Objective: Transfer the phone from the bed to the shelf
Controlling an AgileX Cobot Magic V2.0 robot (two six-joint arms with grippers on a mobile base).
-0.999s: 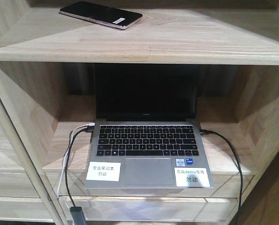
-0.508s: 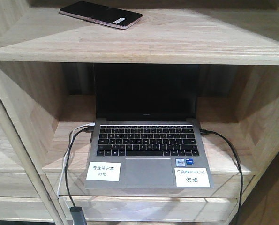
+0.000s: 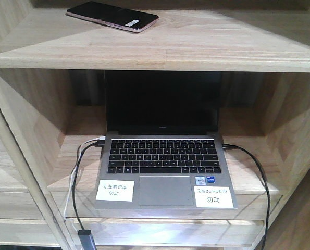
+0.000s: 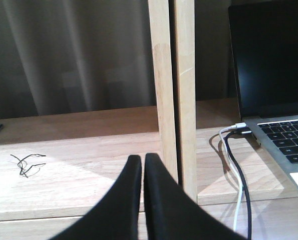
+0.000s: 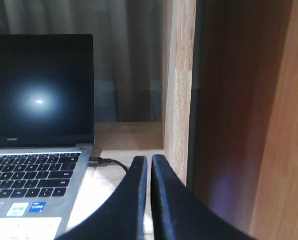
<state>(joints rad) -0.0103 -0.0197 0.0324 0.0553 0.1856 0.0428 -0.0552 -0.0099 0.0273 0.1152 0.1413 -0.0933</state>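
**Pale-wood shelf holds the phone as both claws hang empty**

Pale natural-wood planks fill the front-facing view, where the slim black smartphone (image 3: 112, 16) with a pinkish metallic edge and a small white sticker lies flat on the top board of the light wooden shelf (image 3: 207, 47), towards that board's rear left corner and set at a slant to the front edge. In the compartment beneath, an open grey laptop (image 3: 164, 156) with a dark screen sits square to the lower board's front edge, a black cable (image 3: 253, 172) leaving its right side and black and white leads trailing from its left. No bed appears in any view.

From the left wrist, the left gripper (image 4: 143, 165) shows its two black fingers pressed close together with nothing between them, aimed at a wooden upright of the shelf; the laptop's left corner and its plugged leads (image 4: 235, 165) lie to the right, and a small tangle of thin black wire (image 4: 27, 164) rests on the board to the left.

From the right wrist, the right gripper (image 5: 149, 165) is likewise narrowed to a slit and empty, level with the laptop's right edge and beside a thick shelf post.

Judged from this, the placing step looks done: the phone rests apart from either claw. What remains would be drawing both arms clear without snagging the laptop's cables or knocking the uprights.
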